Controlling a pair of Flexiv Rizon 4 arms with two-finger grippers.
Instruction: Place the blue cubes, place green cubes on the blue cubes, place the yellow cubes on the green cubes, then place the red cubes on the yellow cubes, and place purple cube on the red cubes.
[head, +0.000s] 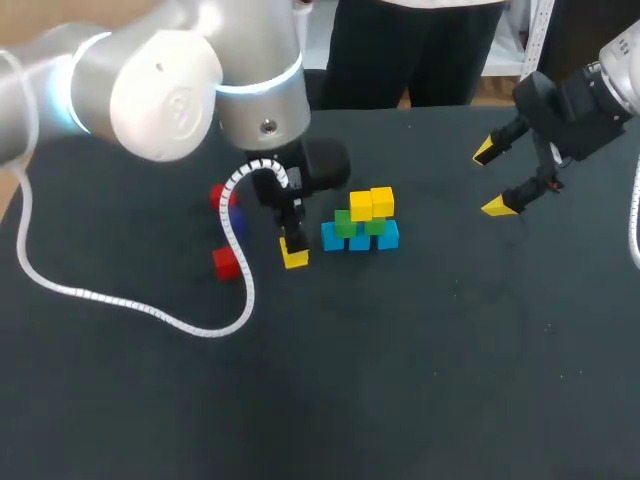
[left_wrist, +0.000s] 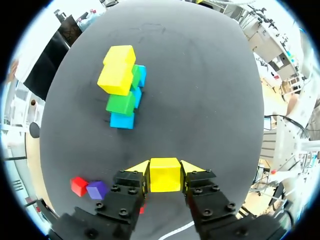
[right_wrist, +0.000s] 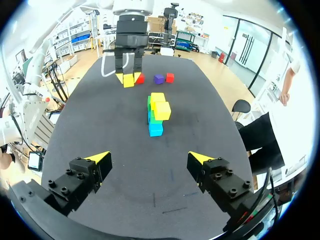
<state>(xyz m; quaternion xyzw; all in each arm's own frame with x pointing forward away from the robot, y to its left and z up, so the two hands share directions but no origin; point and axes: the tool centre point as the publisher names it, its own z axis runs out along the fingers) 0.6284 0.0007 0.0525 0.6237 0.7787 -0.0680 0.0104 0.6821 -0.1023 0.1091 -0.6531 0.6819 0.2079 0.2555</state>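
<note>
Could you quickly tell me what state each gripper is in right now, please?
Left gripper: closed on a yellow cube.
Right gripper: open, holding nothing.

A black table (head: 400, 380), matte and faintly scuffed, fills the view.
</note>
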